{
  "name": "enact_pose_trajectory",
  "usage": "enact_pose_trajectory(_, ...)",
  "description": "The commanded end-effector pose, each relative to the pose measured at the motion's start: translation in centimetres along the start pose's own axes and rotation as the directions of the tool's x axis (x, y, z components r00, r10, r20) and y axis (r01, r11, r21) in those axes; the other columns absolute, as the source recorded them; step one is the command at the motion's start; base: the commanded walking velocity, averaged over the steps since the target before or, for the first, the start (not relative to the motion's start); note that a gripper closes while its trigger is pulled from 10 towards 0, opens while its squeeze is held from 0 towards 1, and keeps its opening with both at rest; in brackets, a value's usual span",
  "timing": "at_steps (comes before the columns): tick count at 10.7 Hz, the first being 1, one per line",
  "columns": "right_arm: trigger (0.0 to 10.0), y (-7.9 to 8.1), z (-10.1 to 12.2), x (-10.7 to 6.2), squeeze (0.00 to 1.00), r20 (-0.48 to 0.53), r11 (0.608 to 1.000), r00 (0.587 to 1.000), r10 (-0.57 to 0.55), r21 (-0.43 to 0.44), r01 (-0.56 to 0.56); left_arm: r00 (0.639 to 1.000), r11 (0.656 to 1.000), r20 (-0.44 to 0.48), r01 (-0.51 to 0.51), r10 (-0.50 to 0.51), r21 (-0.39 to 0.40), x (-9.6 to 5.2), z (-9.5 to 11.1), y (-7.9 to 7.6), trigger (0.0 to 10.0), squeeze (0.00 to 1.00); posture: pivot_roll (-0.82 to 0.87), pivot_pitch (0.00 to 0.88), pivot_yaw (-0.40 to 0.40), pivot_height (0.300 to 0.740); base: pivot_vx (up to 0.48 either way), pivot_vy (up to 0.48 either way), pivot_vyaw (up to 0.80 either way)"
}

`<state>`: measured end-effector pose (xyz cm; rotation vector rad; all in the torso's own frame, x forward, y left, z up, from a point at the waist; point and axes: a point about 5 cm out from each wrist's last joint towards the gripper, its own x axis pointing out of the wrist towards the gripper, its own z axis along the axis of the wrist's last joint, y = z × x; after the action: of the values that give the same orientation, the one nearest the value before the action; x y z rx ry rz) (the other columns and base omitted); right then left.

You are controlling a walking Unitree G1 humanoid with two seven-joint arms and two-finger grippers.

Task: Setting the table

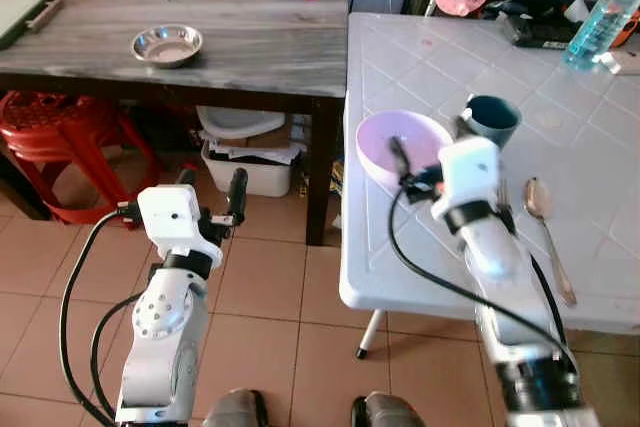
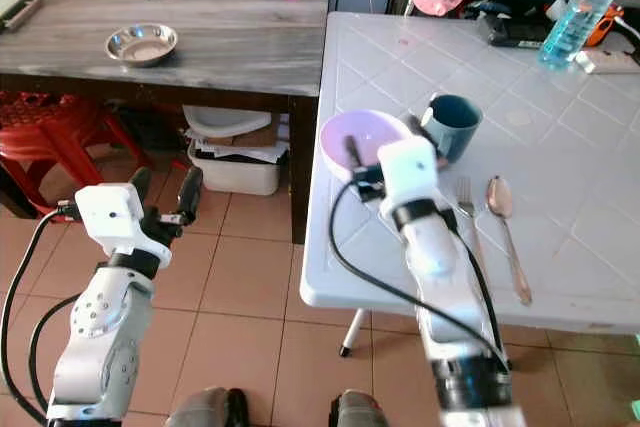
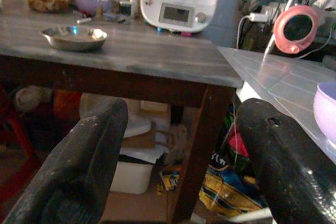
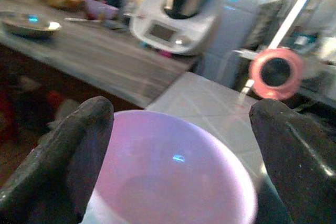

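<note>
Seemingly, the lilac bowl [image 1: 403,147] is about to be grasped near the white table's [image 1: 600,147] left edge, with the right gripper [image 4: 178,145] held at its near side, fingers spread wide on either side of the rim and clamped on nothing. For a clean grasp, the fingers are best brought straight in without nudging the rim. The bowl sits upright, mouth upward, with no long axis; the left gripper [image 1: 213,187] is also held apart, idle over the floor.
</note>
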<state>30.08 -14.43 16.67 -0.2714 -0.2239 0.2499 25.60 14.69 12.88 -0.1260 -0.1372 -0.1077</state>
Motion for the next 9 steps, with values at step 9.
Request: enact_pose_trajectory(9, 10.0, 0.6, -2.0, 0.4, 0.0, -0.227, 0.918, 0.9, 0.373, -0.052, -0.394, 0.995, 1.0, -0.094, 0.021, -0.022, -0.009, -0.8, -1.4, -0.5, 10.0, 0.0, -0.04, 0.152, -0.031, 0.74, 0.0, 0.0, 0.0)
